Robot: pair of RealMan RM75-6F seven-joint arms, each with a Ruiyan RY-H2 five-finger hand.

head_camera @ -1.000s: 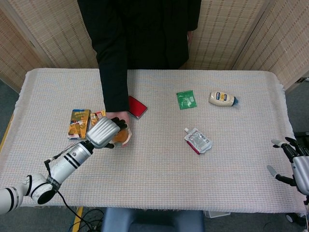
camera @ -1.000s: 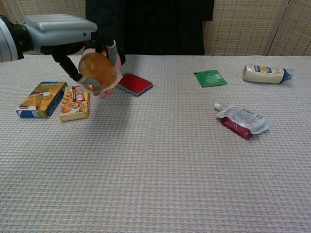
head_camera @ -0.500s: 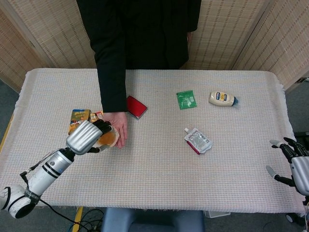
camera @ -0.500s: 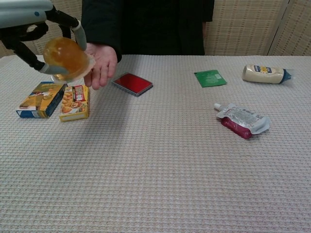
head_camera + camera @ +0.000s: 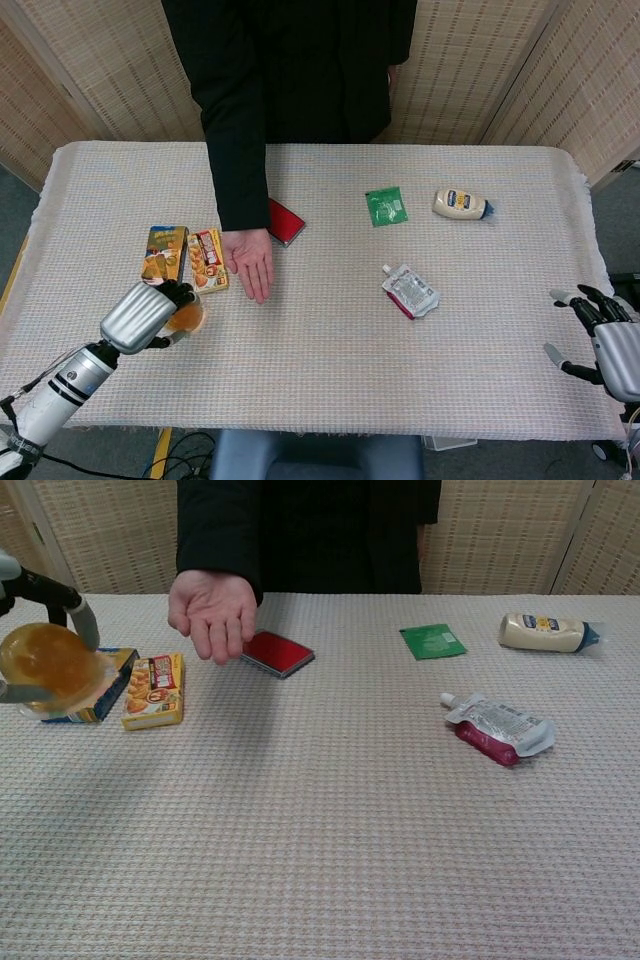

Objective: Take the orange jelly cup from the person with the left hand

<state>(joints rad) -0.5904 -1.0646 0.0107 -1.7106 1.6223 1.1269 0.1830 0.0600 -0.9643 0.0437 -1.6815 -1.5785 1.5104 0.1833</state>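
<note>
Left hand [image 5: 138, 316] grasps the orange jelly cup [image 5: 48, 667], fingers [image 5: 84, 618] wrapped around it. Cup is held off the table [image 5: 330, 350], near the front-left edge, clear of the person's hand [image 5: 213, 610]. In the head view the cup is partly hidden by the hand, much of it shows between the fingers and thumb. In the chest view the cup sits at the far left edge of frame, tilted, partly overlapping the blue snack box [image 5: 165, 254].

Person's hand is open, palm up, above the table just right of the yellow snack box [image 5: 155, 690], holding nothing. Well apart from the cup.

2 snack boxes lie side by side, blue on the left, yellow on the right. Red flat packet [image 5: 278, 652] lies just behind the person's hand, toward the table's far side.

Further right: green sachet [image 5: 385, 206], then the white squeeze bottle [image 5: 461, 204] on its side with a blue cap. Red spout pouch [image 5: 498, 729] lies nearer the front, right of center.

Right hand [image 5: 602, 340] is at the table's right edge, raised, fingers spread, holding nothing. Not seen in the chest view.
</note>
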